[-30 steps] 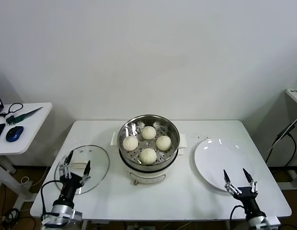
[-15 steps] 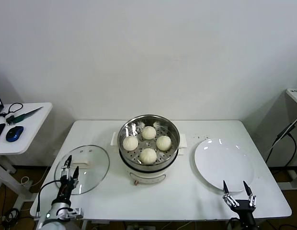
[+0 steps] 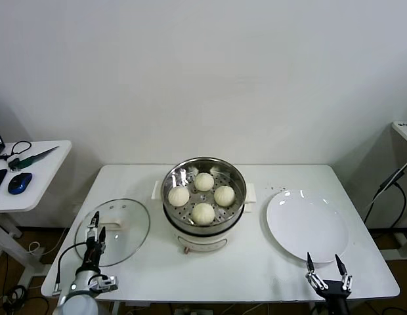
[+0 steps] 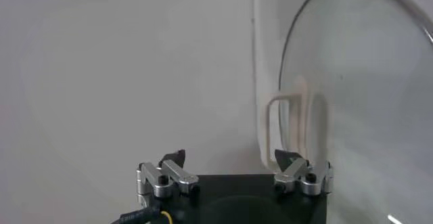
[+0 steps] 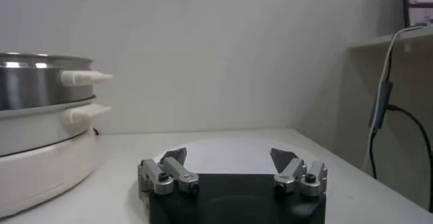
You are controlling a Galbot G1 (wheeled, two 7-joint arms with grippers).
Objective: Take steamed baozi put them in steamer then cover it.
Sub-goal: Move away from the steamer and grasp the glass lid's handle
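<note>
White buns, the four steamed baozi (image 3: 203, 195), sit inside the steamer (image 3: 203, 172) in the middle of the table (image 3: 256, 262). So the first part of the job looks done, and only the lid is left. The cover (image 3: 113, 231) lies flat on the table to the left of the steamer, near it but not touching it. A moment ago the right arm reached further onto the table, and now it has pulled back toward the near edge. The left gripper (image 3: 94, 231) is low over the near part of the cover, with its jaws spread and nothing between them. In the left wrist view the left gripper (image 4: 235, 168) points at the white handle (image 4: 287, 120) of the cover, so I think it is getting ready to pick the lid up. The right gripper (image 3: 327, 270) has slid off the empty white plate (image 3: 307, 225) and hangs by the table's near edge, jaws spread and holding nothing. It looks like it is just waiting. The glass lid may be slippery, so the grab needs care.
</note>
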